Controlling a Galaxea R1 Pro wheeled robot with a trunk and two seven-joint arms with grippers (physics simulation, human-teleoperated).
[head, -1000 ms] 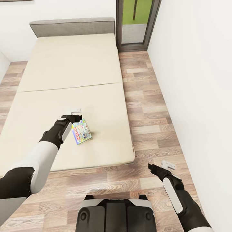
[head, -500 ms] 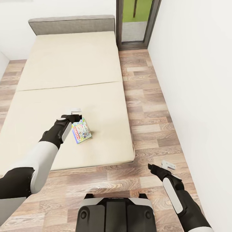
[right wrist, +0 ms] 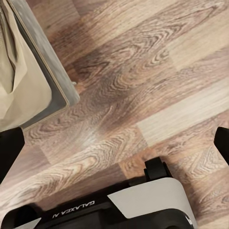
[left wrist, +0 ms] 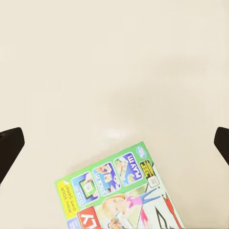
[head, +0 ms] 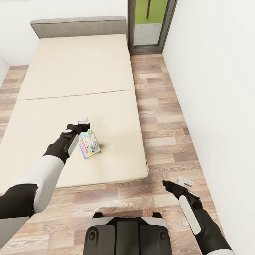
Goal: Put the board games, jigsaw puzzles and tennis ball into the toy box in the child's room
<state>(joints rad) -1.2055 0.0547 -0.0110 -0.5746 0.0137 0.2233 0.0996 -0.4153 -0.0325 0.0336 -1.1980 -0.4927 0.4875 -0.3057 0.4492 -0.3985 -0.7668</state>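
Robot body: two arms, each with a glossy white upper shell and a black forearm carrying a light grey panel. The left gripper [head: 82, 123] and right gripper [head: 184, 182] are black with pale grey mounts. The base [head: 126, 234] is black with a white rim and round fittings. White lettering "GALAXEA" [right wrist: 76, 208] marks its dark casing.

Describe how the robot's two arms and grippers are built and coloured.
Each arm has a white forearm shell between black joint sections, with a black wrist. The left gripper and right gripper both have black fingers and a pale grey-white mount. In the wrist views the fingertips look black. No cables show.
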